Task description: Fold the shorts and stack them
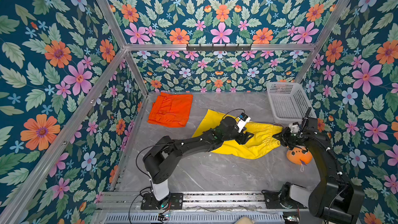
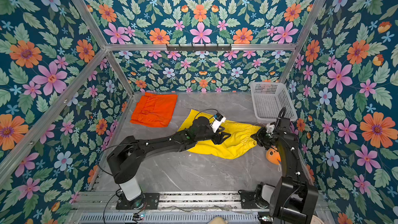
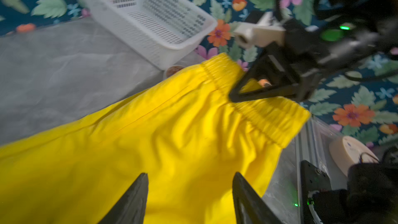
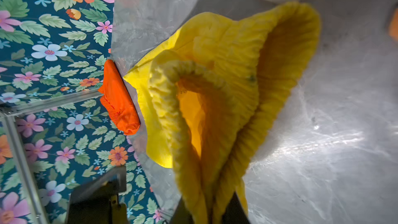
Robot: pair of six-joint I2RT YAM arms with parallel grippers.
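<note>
Two grippers at one garment. Right gripper (image 4: 206, 209): fingers drawn together, clamped on the gathered elastic waistband (image 3: 258, 108) of the bright yellow thin-fabric shorts (image 1: 258, 147), band layers bunched between them. Left gripper (image 3: 190, 177): fingers apart, nothing between them, poised over the mid-panel of the yellow cloth; contact with the cloth not determinable.

Yellow pair: spread and rumpled on the grey marbled tabletop (image 1: 204, 173), centre-right, waistband end toward the right arm, leg end toward the far left. Not yet folded. Bright orange thin-fabric shorts (image 1: 172, 109): flat folded rectangle at the far-left corner of the table, apart from the yellow pair. White perforated plastic basket (image 1: 280, 85) at the far-right corner. Small orange plush fish toy (image 1: 298, 155) just beside the right arm, near the waistband.

Step in hand, as judged: first fold of the yellow pair, orange pair apparently done. Next move calls for a second hold on the cloth by the left gripper, then a lift and carry of the waistband toward the legs, layers kept together. Risks: bunching, drag against the plush toy. Stacking not yet done.
</note>
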